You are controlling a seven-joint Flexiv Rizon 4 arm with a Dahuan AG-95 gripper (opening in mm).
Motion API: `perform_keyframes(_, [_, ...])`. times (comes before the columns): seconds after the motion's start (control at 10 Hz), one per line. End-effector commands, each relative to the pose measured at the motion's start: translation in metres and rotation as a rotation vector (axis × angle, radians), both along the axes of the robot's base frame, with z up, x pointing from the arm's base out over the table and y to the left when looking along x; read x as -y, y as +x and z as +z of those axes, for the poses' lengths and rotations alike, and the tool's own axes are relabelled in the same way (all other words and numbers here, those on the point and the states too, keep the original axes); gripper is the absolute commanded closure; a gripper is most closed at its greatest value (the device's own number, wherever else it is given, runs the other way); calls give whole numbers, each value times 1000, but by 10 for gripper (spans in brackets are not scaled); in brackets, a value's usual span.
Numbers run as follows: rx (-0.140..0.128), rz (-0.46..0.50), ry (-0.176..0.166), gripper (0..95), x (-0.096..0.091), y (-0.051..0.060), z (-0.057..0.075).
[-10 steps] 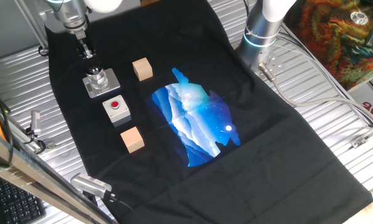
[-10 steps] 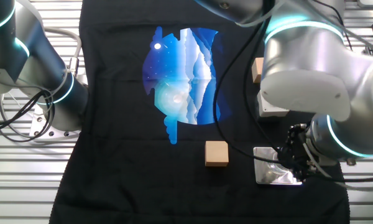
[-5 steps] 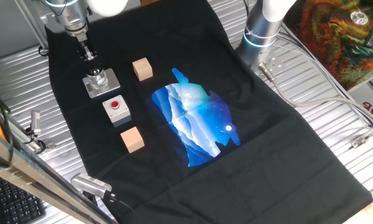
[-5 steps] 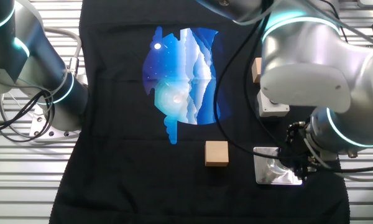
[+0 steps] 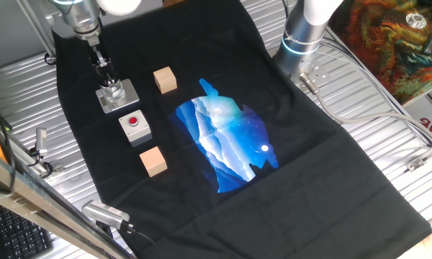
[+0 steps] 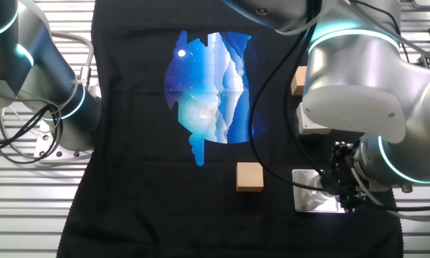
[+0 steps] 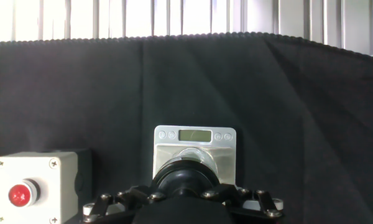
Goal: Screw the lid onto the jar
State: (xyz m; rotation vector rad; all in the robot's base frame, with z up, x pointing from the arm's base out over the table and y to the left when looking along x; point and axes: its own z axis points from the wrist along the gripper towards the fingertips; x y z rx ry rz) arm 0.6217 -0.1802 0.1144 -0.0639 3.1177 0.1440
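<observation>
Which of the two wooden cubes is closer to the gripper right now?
The wooden cube just beside the jar, where the gripper is. The other wooden cube lies farther off, beyond the grey box with the red button.

- Both fixed views are bright and even, with light from above and only weak shadows
- The metal table [image 5: 389,137] shows glare on its ribs
- In the hand view the top strip behind the black cloth [image 7: 298,112] is overexposed, almost white
- The base plate [image 7: 195,148] reflects light softly
- The gripper [image 7: 185,194] at the bottom edge is dark and slightly blurred
</observation>
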Motion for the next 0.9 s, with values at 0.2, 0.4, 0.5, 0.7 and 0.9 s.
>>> perform_keyframes(0.2, [-1, 7, -4, 190, 0, 0, -1])
perform_keyframes(0.4, [-4, 14, -21, 190, 0, 0, 0])
perform_keyframes(0.5, [-7, 20, -36, 190, 0, 0, 0])
perform_keyframes(0.7, [-14, 26, -46, 190, 0, 0, 3])
perform_keyframes(0.9, [-14, 32, -54, 190, 0, 0, 5])
